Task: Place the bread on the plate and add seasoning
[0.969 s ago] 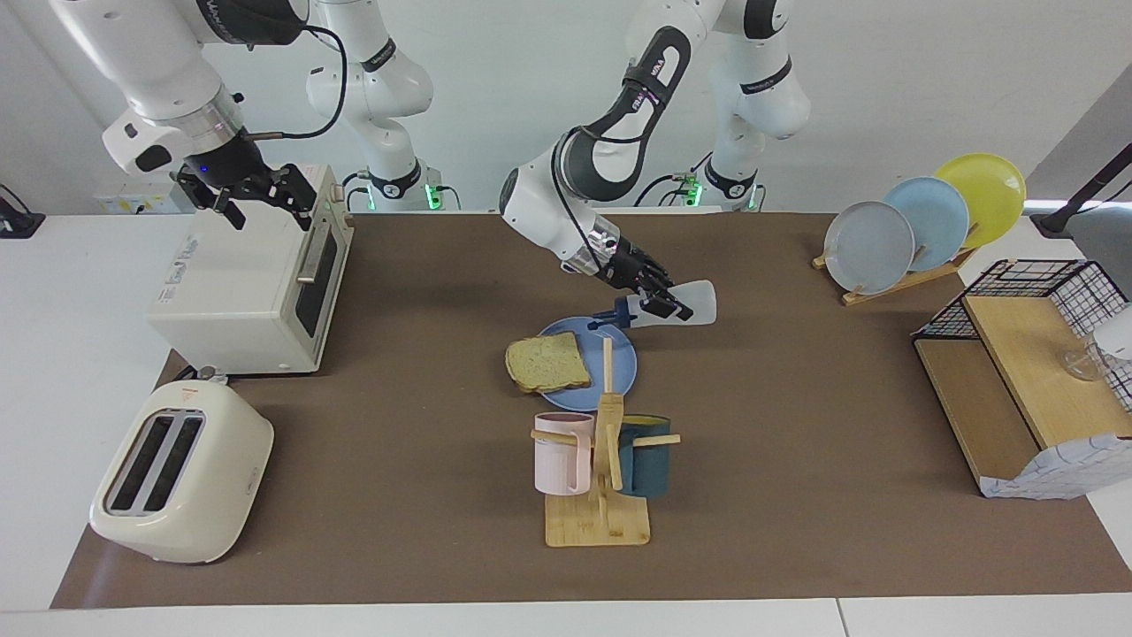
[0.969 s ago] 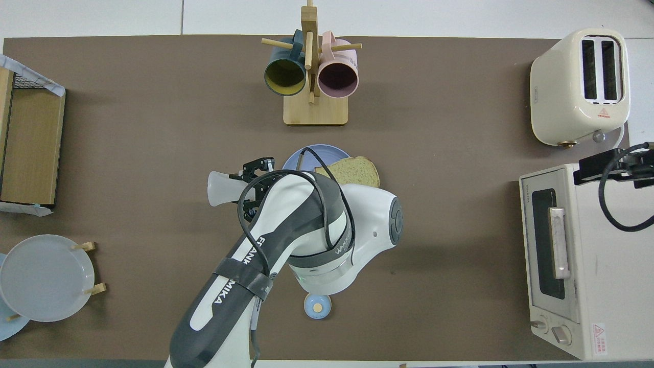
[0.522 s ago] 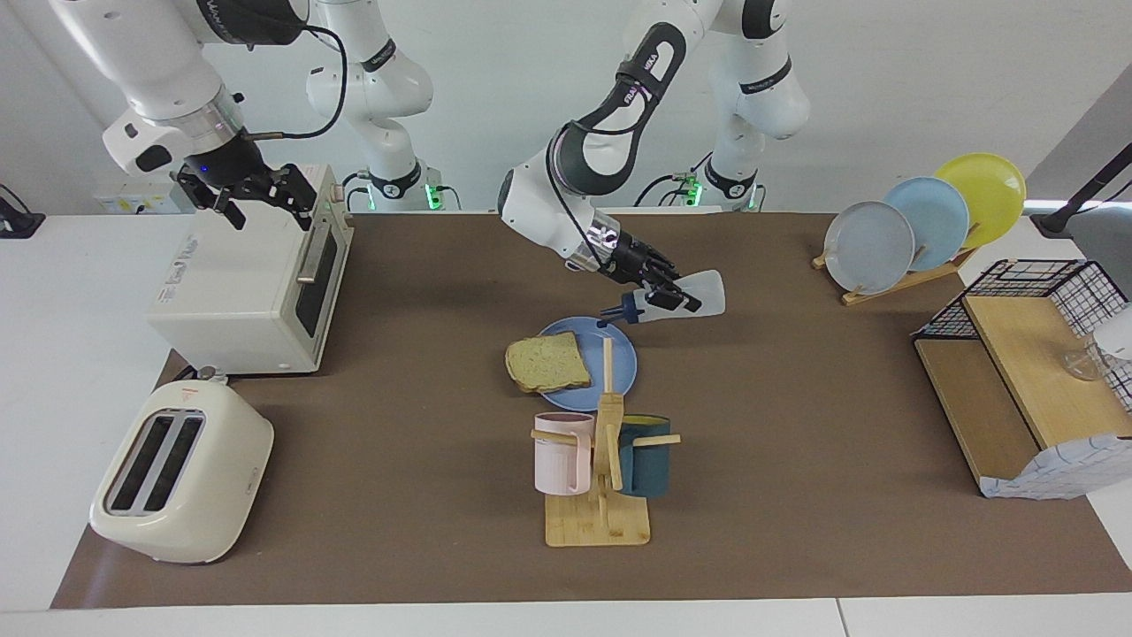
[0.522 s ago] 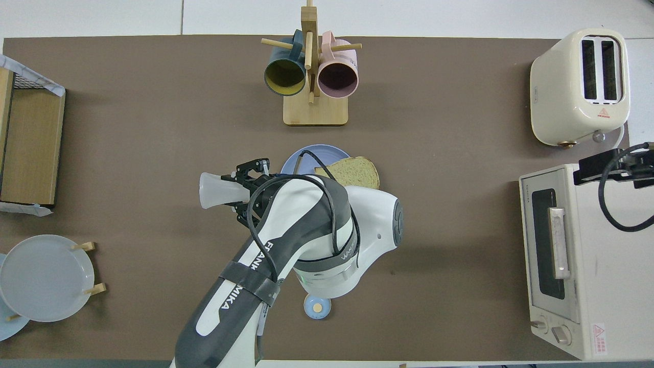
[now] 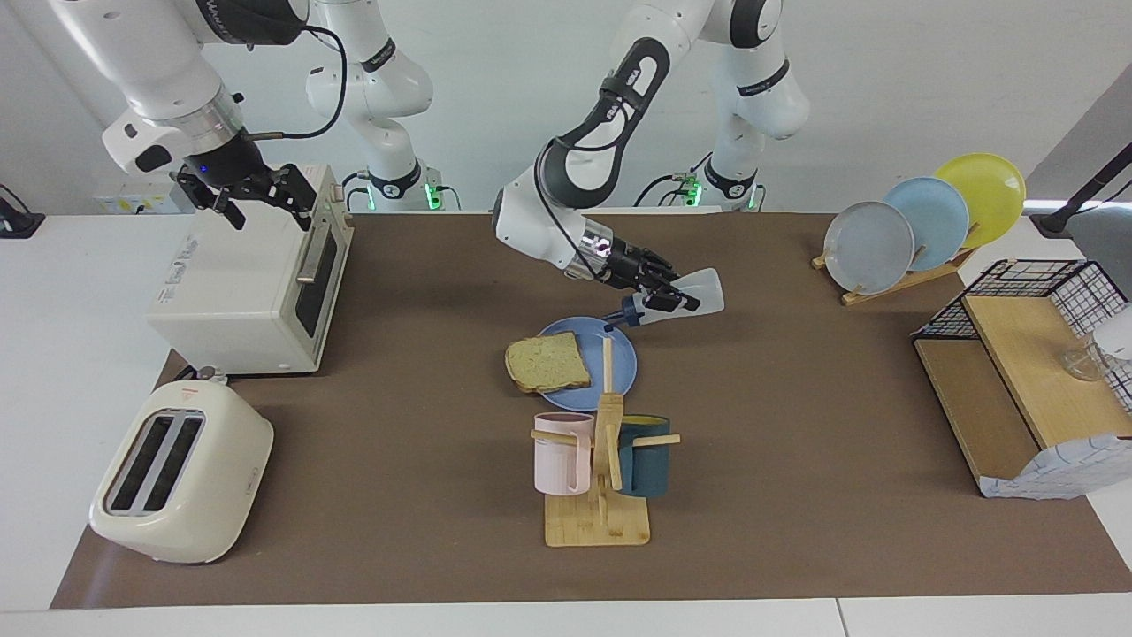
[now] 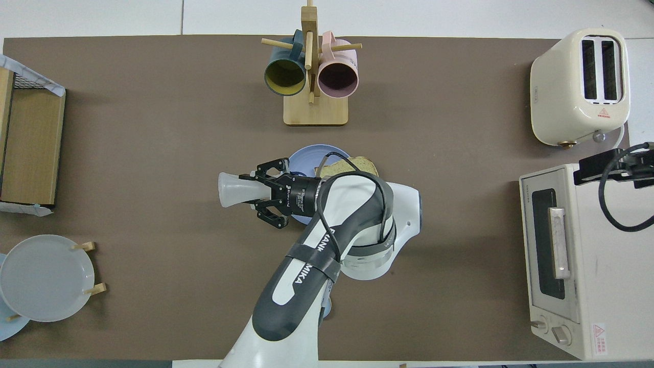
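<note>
**Over the plate's edge: a tipped bottle short of its target**

Nearest the robots, the right claw hangs over the toaster oven with its jaws released and nothing in them; that arm waits.

Next out, the left claw is clenched on the seasoning, which it holds nearly level in the air, flip cap tipped slightly down. The cap sits over the plate's rim on the robots' side, toward the left arm's end of the tabletop.

Farther out, the bread lies on the plate, toward the right arm's end of it, one edge overhanging the rim.

So the bread step looks done and the seasoning step is in hand. To do it well, I judge the cap should be carried across until it is over the middle of the slice, then tipped more steeply. Dispensing here would probably hit bare plate. A soft bottle gripped across its body may squirt early, so the grip should stay even.

Farthest, the mug rack stands just clear of the plate; its upright post must be avoided.
</note>
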Robot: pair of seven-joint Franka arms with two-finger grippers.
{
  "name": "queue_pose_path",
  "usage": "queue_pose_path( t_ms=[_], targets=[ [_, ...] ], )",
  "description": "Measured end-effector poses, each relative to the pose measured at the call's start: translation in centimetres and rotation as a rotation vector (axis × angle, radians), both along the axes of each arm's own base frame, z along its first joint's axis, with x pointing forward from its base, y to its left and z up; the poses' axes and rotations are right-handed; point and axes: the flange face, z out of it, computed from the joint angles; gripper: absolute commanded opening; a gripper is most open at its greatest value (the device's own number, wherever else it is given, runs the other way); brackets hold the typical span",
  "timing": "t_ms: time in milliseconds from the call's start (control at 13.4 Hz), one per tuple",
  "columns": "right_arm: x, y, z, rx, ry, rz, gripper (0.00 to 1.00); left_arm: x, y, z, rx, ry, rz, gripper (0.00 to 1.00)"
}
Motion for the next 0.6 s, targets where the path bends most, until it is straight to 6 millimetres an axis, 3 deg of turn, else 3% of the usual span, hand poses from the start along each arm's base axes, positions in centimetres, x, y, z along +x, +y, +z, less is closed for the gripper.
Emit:
queue_pose_path(
  t_ms=[298,596],
  targets=[
    [0.0,0.0,0.0,0.0,0.0,0.0,1.0,-1.5,-0.9,-2.8,0.206,-0.046,0.006,0.0],
    [0.0,0.0,0.0,0.0,0.0,0.0,1.0,-1.8,-1.4,-1.6,0.304,-0.125,-0.009,0.0]
  ],
)
